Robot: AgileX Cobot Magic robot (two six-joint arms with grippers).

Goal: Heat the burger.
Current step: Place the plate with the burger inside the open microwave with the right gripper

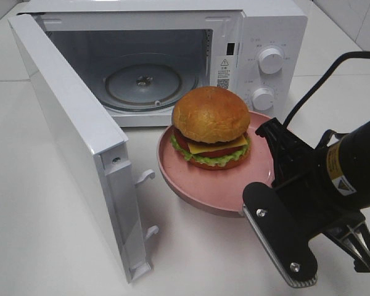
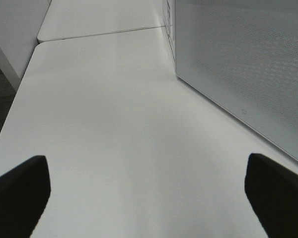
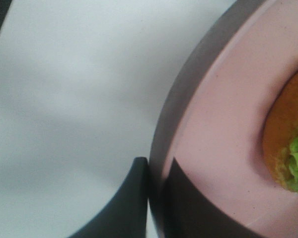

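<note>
White tabletop point(image 1: 37, 234), tiled wall at the far corner; exterior high view used for clock directions.

Right gripper point(image 1: 256, 200): jaws closed down to a narrow pinch on the rim of the pink plate point(image 1: 216, 188), at about the plate's 4 o'clock. In the right wrist view the gripper point(image 3: 156, 173) has one finger outside the rim and the other lying on the plate's point(image 3: 223, 129) inner face, with the rim between them. It does not touch the food.

Left gripper point(image 2: 149, 198): jaws spread wide, nothing between them, only bare table below. The outer face of the microwave door point(image 2: 248, 64) stands near it.

Burger point(image 1: 211, 126): on the plate, toward the 12 o'clock side. It has a glossy orange-brown bun top, then red, yellow cheese and dark layers, a green lettuce frill and a bottom bun. It sits upright and unsquashed. The right wrist view catches only its edge point(image 3: 288, 144), lettuce over bun.

Microwave point(image 1: 277, 24): at 12 o'clock of the plate, its door point(image 1: 74, 142) swung fully out toward 7 o'clock. The glass turntable point(image 1: 142, 83) lies at 11 o'clock of the burger. Two knobs point(image 1: 271, 60) are at 1 o'clock.

Clearances: the plate's far rim overlaps the oven's front sill in view. Whether the plate is lifted or resting, I cannot tell. There is a gap between the door's latch hooks and the plate's 9 o'clock rim.
</note>
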